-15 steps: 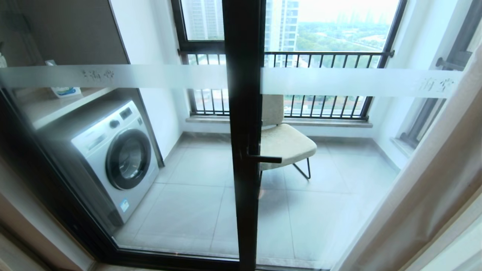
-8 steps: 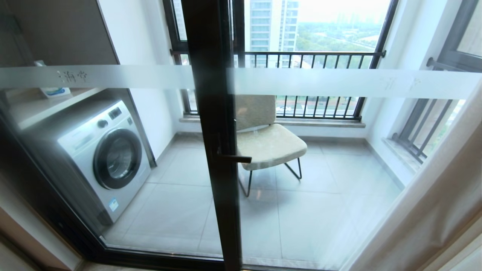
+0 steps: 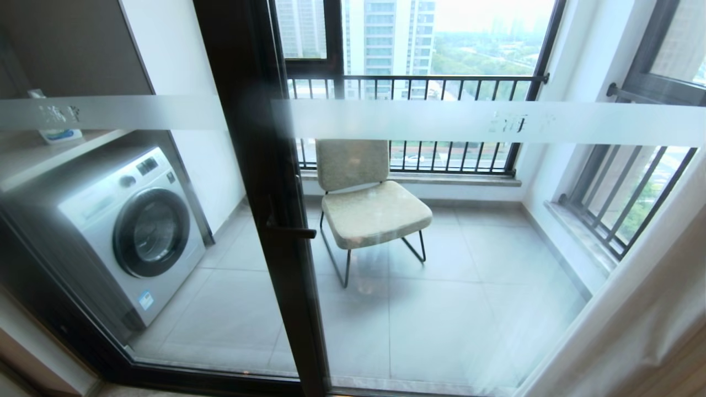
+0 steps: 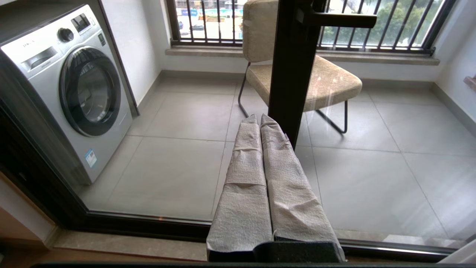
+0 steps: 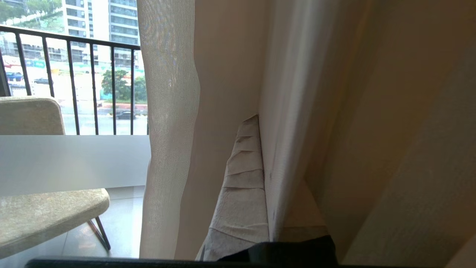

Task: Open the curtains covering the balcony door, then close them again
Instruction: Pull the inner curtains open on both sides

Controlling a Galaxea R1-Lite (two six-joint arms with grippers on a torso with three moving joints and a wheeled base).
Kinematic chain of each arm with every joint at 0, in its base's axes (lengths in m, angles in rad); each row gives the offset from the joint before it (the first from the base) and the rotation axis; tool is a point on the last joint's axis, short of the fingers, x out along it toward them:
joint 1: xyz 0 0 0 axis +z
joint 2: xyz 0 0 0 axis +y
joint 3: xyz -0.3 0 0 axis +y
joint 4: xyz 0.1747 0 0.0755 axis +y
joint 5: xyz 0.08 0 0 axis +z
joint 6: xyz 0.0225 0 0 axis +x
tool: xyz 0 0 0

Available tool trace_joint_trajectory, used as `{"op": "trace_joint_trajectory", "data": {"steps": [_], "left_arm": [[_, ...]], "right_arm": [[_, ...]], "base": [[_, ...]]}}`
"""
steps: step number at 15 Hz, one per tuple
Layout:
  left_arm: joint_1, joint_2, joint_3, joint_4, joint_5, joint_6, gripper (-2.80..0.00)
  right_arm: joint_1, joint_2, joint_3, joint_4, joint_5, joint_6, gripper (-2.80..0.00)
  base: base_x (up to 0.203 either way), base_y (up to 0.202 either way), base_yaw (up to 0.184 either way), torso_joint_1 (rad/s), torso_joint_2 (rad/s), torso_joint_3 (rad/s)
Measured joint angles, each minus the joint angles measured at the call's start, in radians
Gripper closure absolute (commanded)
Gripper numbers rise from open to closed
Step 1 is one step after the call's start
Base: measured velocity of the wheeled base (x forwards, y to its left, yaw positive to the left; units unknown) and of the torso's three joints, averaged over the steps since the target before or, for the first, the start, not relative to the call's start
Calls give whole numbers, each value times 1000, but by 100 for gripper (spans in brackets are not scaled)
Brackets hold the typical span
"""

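the balcony door (image 3: 259, 220) is standing shut, its clear glass panes sitting in thick black frames with a frosted white band (image 3: 441, 118) running across and a black handle (image 3: 292, 231) sticking out of the middle post. the curtains (image 3: 634, 309) are hanging bunched at the right edge of the glass, thin see-through white sheer nearest the pane and heavy cream woven drape behind it, leaving most of the door uncovered. the right pincer (image 5: 260, 149), wrapped in crinkled grey cloth, is pressing into the folds with one finger showing and the sheer lying against it; its fingers are closed together, and whether fabric is pinched between them cannot be told. the left pincer (image 4: 260, 123), wrapped likewise, is resting with both padded fingers pressed together, holding nothing, pointing at the door's middle post. behind the glass, a silver front-loading washing machine (image 3: 132, 231) is sitting in its alcove and a beige padded chair (image 3: 369, 204) on thin black legs is standing on pale floor tiles.
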Motion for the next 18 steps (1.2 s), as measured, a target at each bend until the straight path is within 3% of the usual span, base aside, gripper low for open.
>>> {"op": "trace_joint_trajectory", "data": {"steps": [18], "left_arm": [[-1, 0, 0, 2, 0, 2, 0]], "right_arm": [[-7, -3, 26, -15, 2, 0, 0]], "base": [[0, -191, 0, 2, 2, 1]]}}
